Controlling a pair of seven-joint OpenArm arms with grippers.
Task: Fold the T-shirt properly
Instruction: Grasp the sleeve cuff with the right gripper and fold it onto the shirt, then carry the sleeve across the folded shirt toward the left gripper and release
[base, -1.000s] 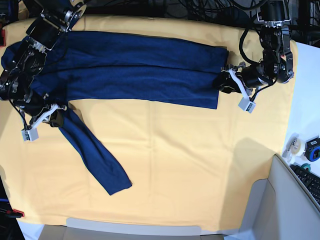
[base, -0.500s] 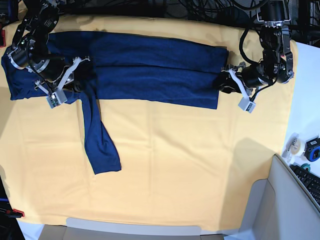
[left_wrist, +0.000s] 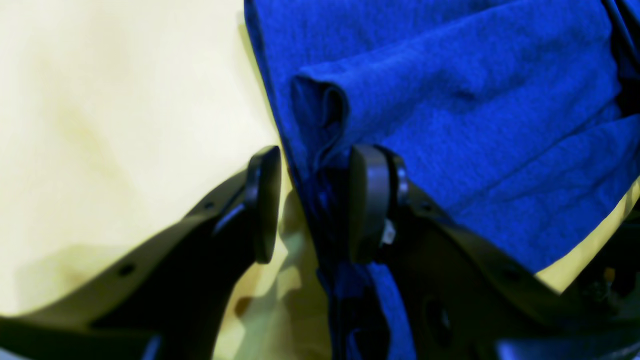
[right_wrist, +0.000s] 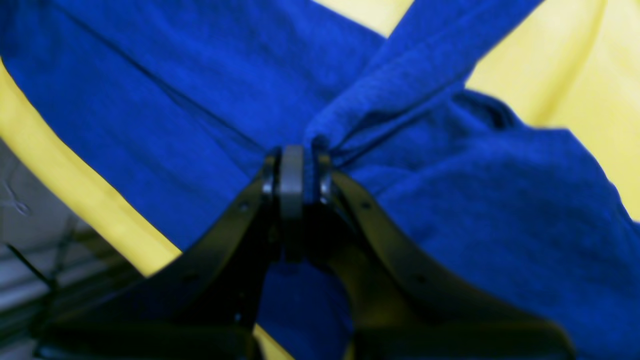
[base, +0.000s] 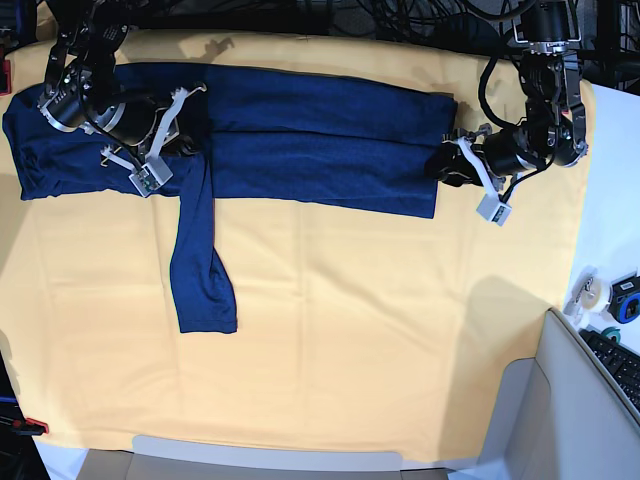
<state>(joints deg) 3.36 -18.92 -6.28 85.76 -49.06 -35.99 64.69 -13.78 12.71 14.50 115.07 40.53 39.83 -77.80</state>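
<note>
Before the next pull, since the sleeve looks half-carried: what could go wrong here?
The right gripper pinches only a small bunch of the T-shirt, so the sleeve might slip free or crease. The left gripper stands open around the hem edge; unclamped, that end may drag across the yellow cloth.

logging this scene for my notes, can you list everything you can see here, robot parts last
T-shirt: one, dark navy, lying folded lengthwise across the far part of the table, one sleeve trailing toward the near edge
table cloth: one, yellow, covering the table
tape rolls: a few, pale and blue, on the white surface at the base view's right edge
keyboard: one, black, near corner on the base view's right, partly cut off
cables: several, black, beyond the far edge
left hand: one, black, jaws apart around the shirt's end hem
right hand: one, black, shut on T-shirt fabric where the sleeve starts
</note>
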